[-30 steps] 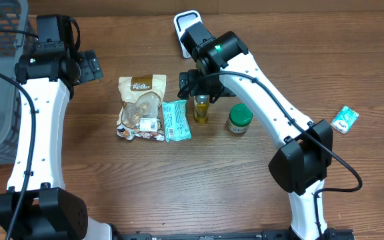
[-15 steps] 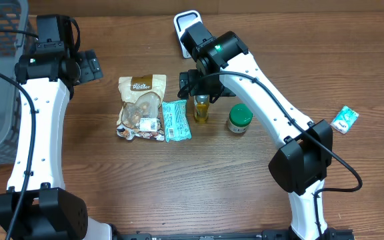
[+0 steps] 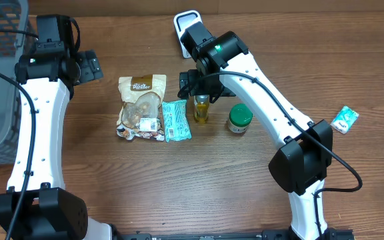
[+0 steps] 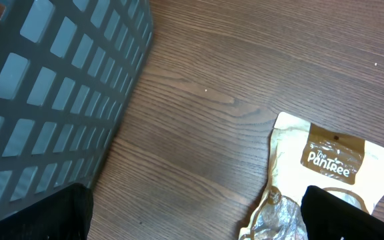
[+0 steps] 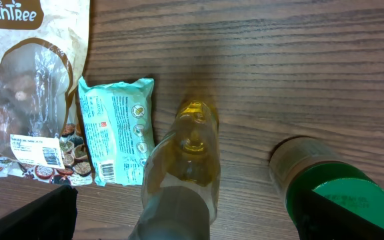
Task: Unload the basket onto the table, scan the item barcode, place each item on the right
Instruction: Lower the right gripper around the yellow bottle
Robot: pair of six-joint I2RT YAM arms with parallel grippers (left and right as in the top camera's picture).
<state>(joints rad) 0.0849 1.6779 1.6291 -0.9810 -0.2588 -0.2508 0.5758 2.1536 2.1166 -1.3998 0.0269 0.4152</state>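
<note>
- Currently, right tool (image 3: 197, 85), jaws spread, hovers over the bottle (image 3: 201, 109) standing mid-surface, between teal packet (image 3: 176, 120) and green-lidded jar (image 3: 239, 119).
- Descend straight; close on the bottle's body, clear of neighbours.

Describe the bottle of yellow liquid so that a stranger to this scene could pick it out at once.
On the wooden table, find the row of four groceries in the middle, starting with the snack pouch. The bottle is third, between the flat teal packet and the green-lidded jar. It alone is clear, slim and filled with yellow liquid.
</note>
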